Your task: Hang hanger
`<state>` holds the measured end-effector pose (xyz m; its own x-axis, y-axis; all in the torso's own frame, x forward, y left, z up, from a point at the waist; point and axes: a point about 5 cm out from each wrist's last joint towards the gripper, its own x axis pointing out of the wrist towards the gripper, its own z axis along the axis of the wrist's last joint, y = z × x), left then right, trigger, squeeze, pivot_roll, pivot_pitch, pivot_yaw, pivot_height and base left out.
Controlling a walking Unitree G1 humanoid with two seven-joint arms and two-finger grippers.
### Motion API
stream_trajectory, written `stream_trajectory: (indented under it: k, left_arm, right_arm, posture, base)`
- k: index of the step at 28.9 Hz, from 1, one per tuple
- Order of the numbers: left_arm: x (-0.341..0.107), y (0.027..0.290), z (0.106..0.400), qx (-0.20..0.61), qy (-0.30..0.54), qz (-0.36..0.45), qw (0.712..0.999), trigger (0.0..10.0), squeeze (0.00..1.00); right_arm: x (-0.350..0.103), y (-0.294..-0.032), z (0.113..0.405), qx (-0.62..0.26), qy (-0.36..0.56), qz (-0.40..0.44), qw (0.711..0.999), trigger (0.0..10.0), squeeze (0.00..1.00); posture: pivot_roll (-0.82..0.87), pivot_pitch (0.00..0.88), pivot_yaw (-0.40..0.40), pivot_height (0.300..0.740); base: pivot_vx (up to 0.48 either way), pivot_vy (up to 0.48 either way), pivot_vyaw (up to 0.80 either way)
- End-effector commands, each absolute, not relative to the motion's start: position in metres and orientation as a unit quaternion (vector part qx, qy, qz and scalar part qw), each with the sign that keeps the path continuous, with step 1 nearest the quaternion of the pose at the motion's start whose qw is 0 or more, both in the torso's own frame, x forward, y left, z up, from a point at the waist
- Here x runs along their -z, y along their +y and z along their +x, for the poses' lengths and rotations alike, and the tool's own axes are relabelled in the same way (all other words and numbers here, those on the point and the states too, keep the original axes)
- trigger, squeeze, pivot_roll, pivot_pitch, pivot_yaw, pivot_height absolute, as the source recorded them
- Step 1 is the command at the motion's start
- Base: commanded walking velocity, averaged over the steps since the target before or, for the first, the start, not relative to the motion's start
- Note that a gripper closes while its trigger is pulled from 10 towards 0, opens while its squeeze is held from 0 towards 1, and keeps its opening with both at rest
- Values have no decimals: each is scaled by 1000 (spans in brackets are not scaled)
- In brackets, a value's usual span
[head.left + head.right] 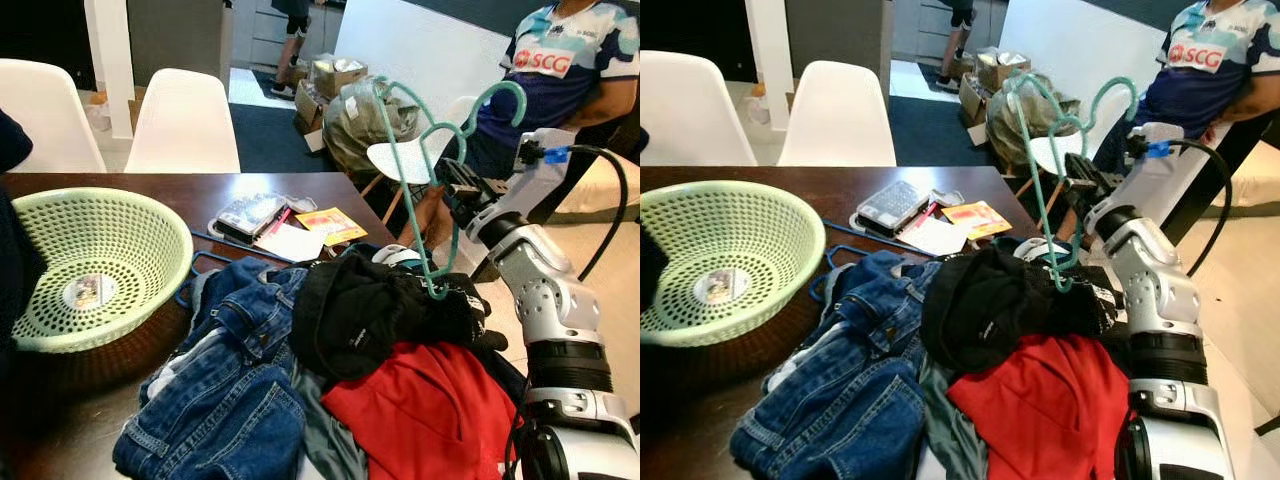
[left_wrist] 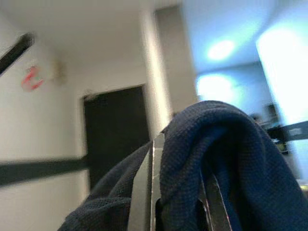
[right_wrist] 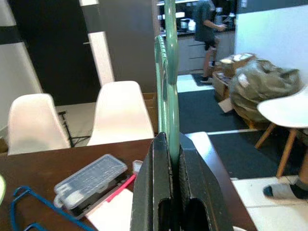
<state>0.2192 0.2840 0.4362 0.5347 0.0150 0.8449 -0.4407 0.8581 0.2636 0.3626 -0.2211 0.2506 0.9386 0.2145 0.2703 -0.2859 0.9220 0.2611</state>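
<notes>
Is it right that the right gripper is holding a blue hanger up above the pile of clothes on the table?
Not quite: the hanger held by the right gripper is green, as the right wrist view shows. A blue hanger lies on the table. The rest stands: it is raised above the clothes.

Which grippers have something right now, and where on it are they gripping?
The right gripper is shut on the green hanger, pinching its thin frame edge-on. The left gripper is shut on a fold of dark blue cloth draped over its fingers.

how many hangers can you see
2: a green hanger held up in the right gripper, and a blue hanger flat on the table beside the jeans. Clothes may hide others.
</notes>
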Motion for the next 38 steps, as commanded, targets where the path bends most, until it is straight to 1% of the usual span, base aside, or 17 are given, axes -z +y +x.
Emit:
stream_trajectory:
  k: [1,3,7,10,14,17,18,20,21,22,23,26,33,34,36,37,38]
  left_arm:
    - [-453,263,206,-91,-502,250,823,0,0]
    - [-453,263,206,-91,-502,250,823,0,0]
    - [-483,258,185,-82,-550,256,791,0,0]
    - [-487,265,188,-86,-544,266,791,0,0]
    - [-471,279,211,-86,-500,270,818,0,0]
    - [-432,298,251,-81,-397,261,876,0,0]
    - [-432,298,251,-81,-397,261,876,0,0]
    - [-388,313,281,-88,-294,237,922,588,0]
    - [-365,322,293,-100,-244,217,940,7294,0]
    - [-351,327,299,-109,-215,205,949,7294,0]
    - [-328,334,309,-110,-162,170,966,10000,0]
    - [-301,339,319,-106,-105,130,980,10000,0]
    - [-284,337,328,-87,-90,117,985,10000,0]
    - [-276,318,335,-18,-73,116,990,10000,1000]
    - [-276,318,335,-18,-73,116,990,10000,1000]
    - [-269,298,338,51,-38,169,984,10000,1000]
    - [-268,291,331,96,11,284,954,10000,1000]
  right_arm:
    - [-255,-231,362,-110,-133,154,973,10000,0]
    - [-255,-231,362,-110,-133,154,973,10000,0]
    - [-253,-232,361,-106,-132,157,973,10000,0]
    - [-252,-232,362,-99,-132,156,974,10000,0]
    - [-248,-233,362,-86,-126,153,976,10000,0]
    - [-242,-237,359,-72,-114,145,980,10000,0]
    - [-242,-237,359,-72,-114,145,980,10000,0]
    - [-240,-240,356,-65,-105,137,983,10000,0]
    - [-240,-242,355,-64,-104,135,983,10000,0]
    - [-240,-243,355,-64,-103,135,983,10000,0]
    - [-241,-244,354,-64,-104,133,984,10000,0]
    - [-243,-246,354,-63,-104,132,984,10000,0]
    - [-244,-248,354,-60,-104,130,984,10000,0]
    - [-244,-249,353,-57,-104,129,985,10000,0]
    - [-244,-249,353,-57,-104,129,985,10000,0]
    - [-244,-250,352,-55,-103,127,985,10000,0]
    - [-244,-252,351,-53,-102,124,986,10000,0]
  posture:
    - [119,0,-141,740]
    - [119,0,-141,740]
    - [127,0,-142,740]
    - [133,0,-141,740]
    - [118,0,-127,740]
    - [104,0,-113,740]
    - [104,0,-113,740]
    - [93,0,-109,740]
    - [78,0,-105,740]
    - [78,0,-105,740]
    - [69,0,-106,740]
    - [69,0,-105,740]
    - [63,0,-105,740]
    - [48,0,-100,740]
    - [48,0,-100,740]
    - [42,0,-97,740]
    - [30,0,-97,740]
  base:
    - [0,0,0]
    - [0,0,0]
    - [0,0,0]
    - [0,0,0]
    - [0,0,0]
    - [0,0,0]
    - [0,0,0]
    - [0,0,0]
    - [0,0,0]
    - [0,0,0]
    - [0,0,0]
    - [0,0,0]
    - [0,0,0]
    - [0,0,0]
    - [0,0,0]
    - [0,0,0]
    - [0,0,0]
